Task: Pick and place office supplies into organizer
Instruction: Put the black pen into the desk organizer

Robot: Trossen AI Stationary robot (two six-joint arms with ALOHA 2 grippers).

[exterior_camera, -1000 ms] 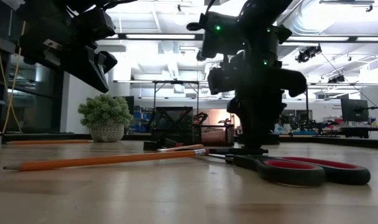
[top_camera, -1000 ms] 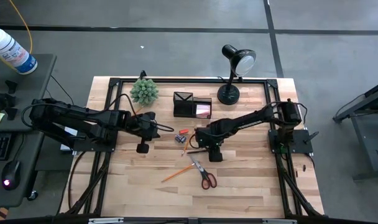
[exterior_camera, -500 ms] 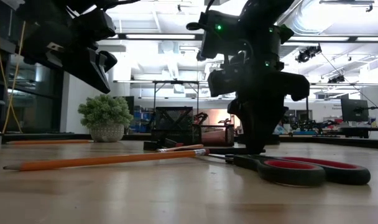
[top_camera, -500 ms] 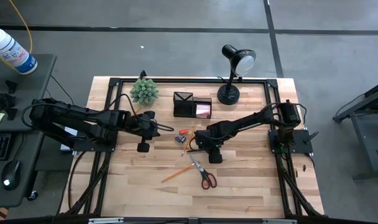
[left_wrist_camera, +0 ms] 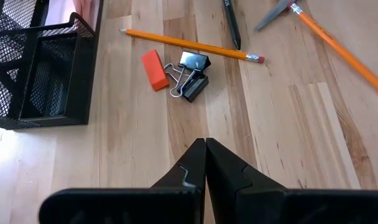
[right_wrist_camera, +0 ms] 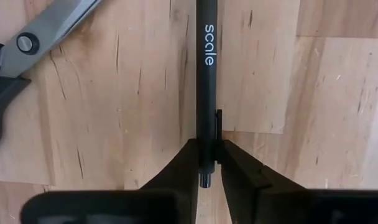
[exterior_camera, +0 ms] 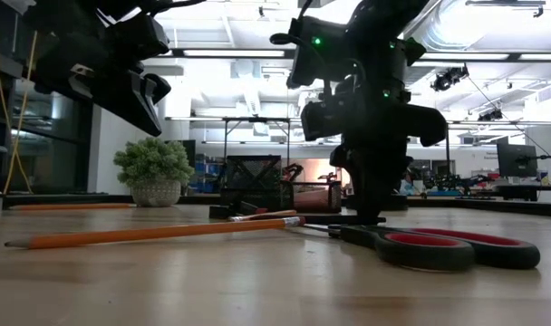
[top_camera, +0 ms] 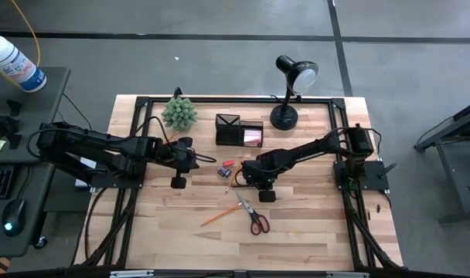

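The black pen (right_wrist_camera: 206, 81) lies flat on the wooden desk (top_camera: 312, 232), near the front of the black mesh organizer (top_camera: 238, 130), and the right hand (right_wrist_camera: 206, 163) is down on it with its two fingers (right_wrist_camera: 183, 165) pressed against the barrel from either side, grasping it near one end. White lettering reading "scale" runs along the pen's body. From overhead the right hand (top_camera: 250, 176) sits just in front of the organizer, a little toward the lamp side.

Just beside the pen, farther from the organizer, are the red-handled scissors (top_camera: 253, 216), blades pointing back toward the pen; their grey blades (right_wrist_camera: 43, 34) show close to the barrel. An orange pencil (top_camera: 221, 215) lies slanted next to the scissors, and another pencil (left_wrist_camera: 189, 46) lies nearer the organizer, touching or almost touching the pen's tip. Between that pencil and the organizer sit a small orange eraser (left_wrist_camera: 155, 61) and two black binder clips (left_wrist_camera: 192, 74), clustered together. A pink sticky-note pad (top_camera: 252, 137) rests inside the organizer's lower compartment.

The left hand (left_wrist_camera: 206, 163) hovers above the desk off to the plant side of the organizer, fingers clenched together and holding nothing. A green spiky plant (top_camera: 179, 113) stands beside the organizer on one side, a black desk lamp (top_camera: 289, 93) on the other.
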